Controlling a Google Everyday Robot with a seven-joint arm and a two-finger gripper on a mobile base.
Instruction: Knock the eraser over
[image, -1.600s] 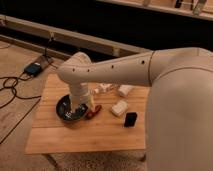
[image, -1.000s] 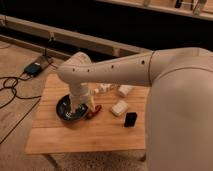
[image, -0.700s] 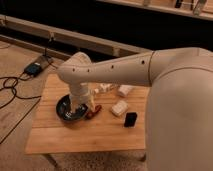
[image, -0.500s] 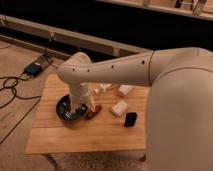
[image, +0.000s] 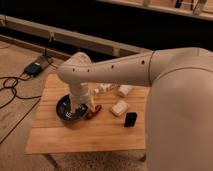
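Observation:
The eraser (image: 130, 119) is a small black block with rounded corners. It stands on the wooden table (image: 85, 135), right of centre near the front. The arm reaches across the table from the right, and its gripper (image: 81, 105) hangs down over the dark bowl (image: 67, 110) at the table's left, well to the left of the eraser. The arm's wrist hides most of the gripper.
White cuboid blocks lie at the table's middle (image: 119, 107) and farther back (image: 124, 90) (image: 104, 88). A small red object (image: 95, 111) lies beside the bowl. Cables and a power box (image: 34, 68) lie on the floor at left.

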